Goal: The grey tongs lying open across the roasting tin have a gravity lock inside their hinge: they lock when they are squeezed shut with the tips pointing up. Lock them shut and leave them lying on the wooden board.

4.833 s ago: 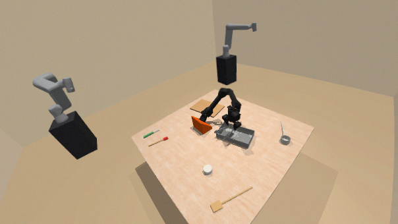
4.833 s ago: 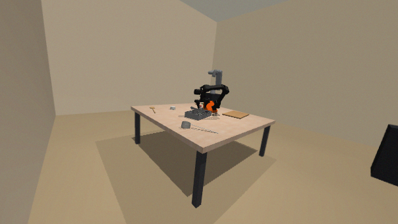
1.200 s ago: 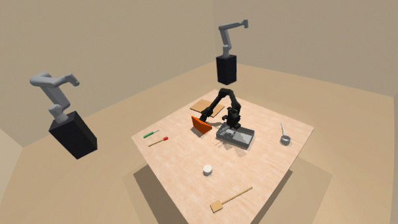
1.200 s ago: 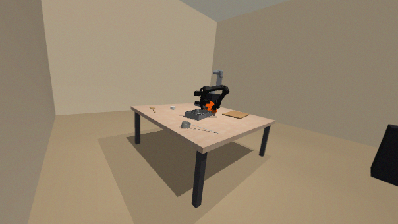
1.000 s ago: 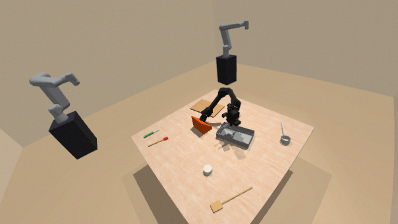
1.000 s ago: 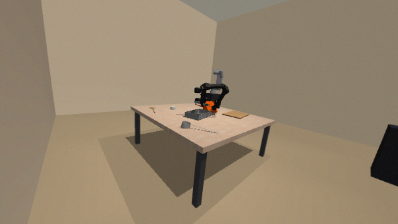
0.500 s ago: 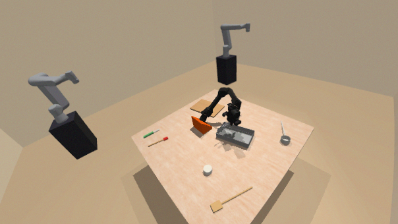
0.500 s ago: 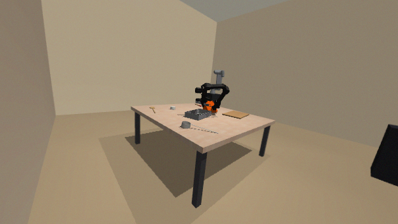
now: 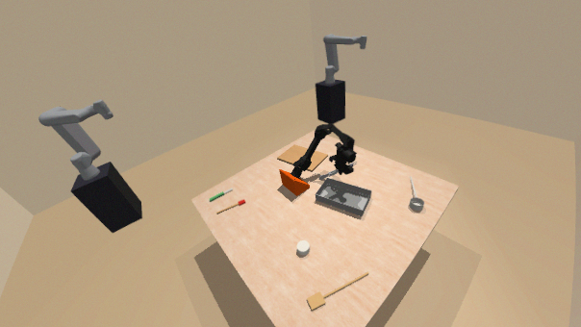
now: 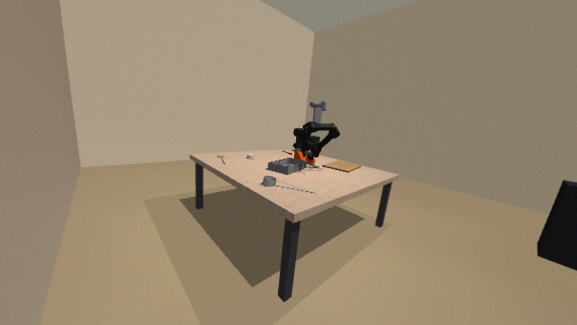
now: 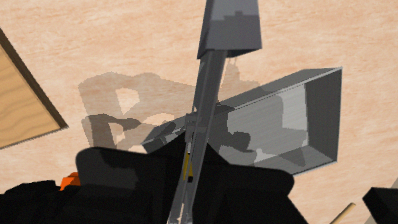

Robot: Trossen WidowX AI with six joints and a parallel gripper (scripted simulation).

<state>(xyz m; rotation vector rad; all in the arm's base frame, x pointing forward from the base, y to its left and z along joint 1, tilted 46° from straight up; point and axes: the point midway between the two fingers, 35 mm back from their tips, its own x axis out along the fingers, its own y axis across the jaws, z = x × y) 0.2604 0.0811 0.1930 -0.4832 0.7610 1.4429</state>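
My gripper (image 9: 344,169) (image 11: 190,135) is shut on the grey tongs (image 9: 331,173) (image 11: 205,95). The tongs' two arms lie close together between the fingers in the wrist view, and their wide grey end block is at that view's top. Their other end runs out at the bottom, so the tips are hidden. The gripper and tongs hang above the table behind the roasting tin (image 9: 342,208) (image 10: 281,168) (image 11: 324,117). The wooden board (image 9: 294,155) (image 10: 342,166) (image 11: 22,107) lies apart from them, on the left in the wrist view. Whether the lock is engaged cannot be seen.
An orange block (image 9: 294,184) (image 11: 71,181) stands at the arm's base, between board and tin. A grey pan (image 9: 416,205) (image 10: 269,181) lies beyond the tin. A white round piece (image 9: 303,248), a wooden spatula (image 9: 315,301), a green-handled tool (image 9: 217,196) and a red-tipped tool (image 9: 231,208) lie farther off.
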